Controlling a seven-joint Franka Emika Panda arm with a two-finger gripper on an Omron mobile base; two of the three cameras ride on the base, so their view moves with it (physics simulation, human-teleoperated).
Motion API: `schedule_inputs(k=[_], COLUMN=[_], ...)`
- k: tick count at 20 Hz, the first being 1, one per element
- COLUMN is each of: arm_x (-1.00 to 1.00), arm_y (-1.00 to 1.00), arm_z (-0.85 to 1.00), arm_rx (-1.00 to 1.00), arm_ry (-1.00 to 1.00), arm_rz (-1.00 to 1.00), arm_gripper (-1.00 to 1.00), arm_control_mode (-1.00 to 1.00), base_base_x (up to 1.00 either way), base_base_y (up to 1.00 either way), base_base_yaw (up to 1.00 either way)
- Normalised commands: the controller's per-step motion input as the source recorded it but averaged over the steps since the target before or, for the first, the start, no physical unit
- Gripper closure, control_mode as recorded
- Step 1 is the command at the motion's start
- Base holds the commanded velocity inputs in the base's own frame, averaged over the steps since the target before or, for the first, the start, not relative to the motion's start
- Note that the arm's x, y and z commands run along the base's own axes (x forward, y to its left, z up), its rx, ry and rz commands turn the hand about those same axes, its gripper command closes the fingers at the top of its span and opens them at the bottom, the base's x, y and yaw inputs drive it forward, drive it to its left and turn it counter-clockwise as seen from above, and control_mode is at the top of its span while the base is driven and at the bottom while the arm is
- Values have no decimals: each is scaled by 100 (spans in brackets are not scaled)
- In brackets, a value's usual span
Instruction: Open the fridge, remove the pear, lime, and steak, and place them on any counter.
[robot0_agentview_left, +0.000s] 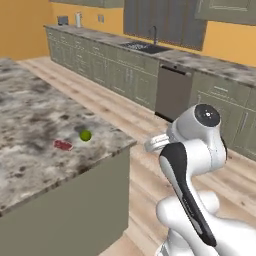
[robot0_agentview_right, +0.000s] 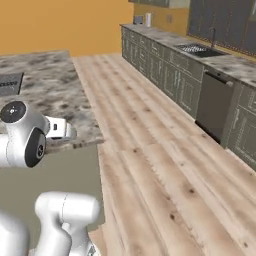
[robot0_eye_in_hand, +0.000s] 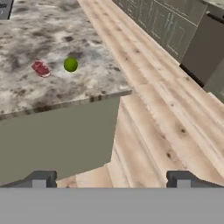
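left base view: behind arm, faces desk (robot0_agentview_left: 30, 150) corner and sink wall | right base view: behind arm, faces down floor aisle | hand view: tilted down, near desk corner | shared: desk corner, floor, wall cabinets

No readable text, labels, brands or numbers anywhere: none on the counter (robot0_agentview_left: 30, 125), the steak (robot0_agentview_left: 63, 145), the lime (robot0_agentview_left: 85, 135), the wall cabinets or the dishwasher (robot0_agentview_left: 172, 92).

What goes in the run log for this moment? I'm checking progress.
steak: on counter | lime: beside steak | gripper: open, empty, off counter edge
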Motion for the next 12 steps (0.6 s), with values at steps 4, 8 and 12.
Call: schedule_inputs(k=[4,8,12], arm_x=[0,0,0], arm_y=[0,0,0], arm_z=[0,0,0], arm_rx=[0,0,0], arm_ry=[0,0,0], arm_rz=[0,0,0], arm_gripper=[-100,-100,-100], arm_control_mode=[100,100,100], base_base_x=[-22,-16,-9], base_base_y=[-19,-45,-64], base_base_yaw=[-85,-80,-76])
